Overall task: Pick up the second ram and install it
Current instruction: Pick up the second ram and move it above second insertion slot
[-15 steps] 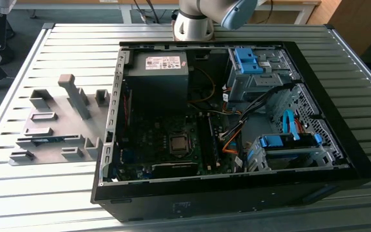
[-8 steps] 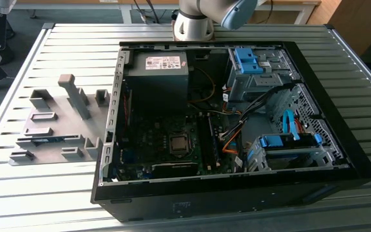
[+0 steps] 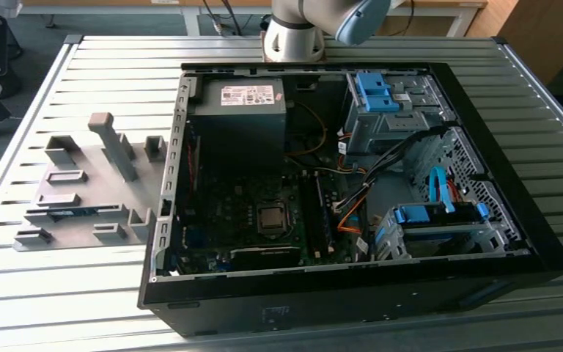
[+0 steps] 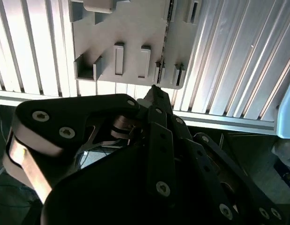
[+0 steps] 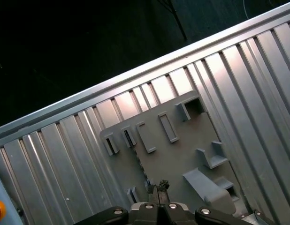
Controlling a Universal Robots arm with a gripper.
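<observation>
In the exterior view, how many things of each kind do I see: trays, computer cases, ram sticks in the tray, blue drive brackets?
Grey tray: 1
Open computer case: 1
Second ram, in the tray: 1
Blue drive brackets: 2
Total: 5

Even daylight washes the ribbed metal table [image 3: 86, 66] in the exterior view, while the inside of the open computer case [image 3: 360, 312] lies dim and deep in shadow. In the second wrist view, hard glare whitens the table's slats and the gripper [image 4: 154, 91] looms as a dark, underexposed mass, one metal link catching a glint. In the first wrist view, the grey tray [image 5: 178, 154] is softly lit, its blocks throwing short shadows; the floor [image 5: 65, 47] beyond is nearly black.
</observation>
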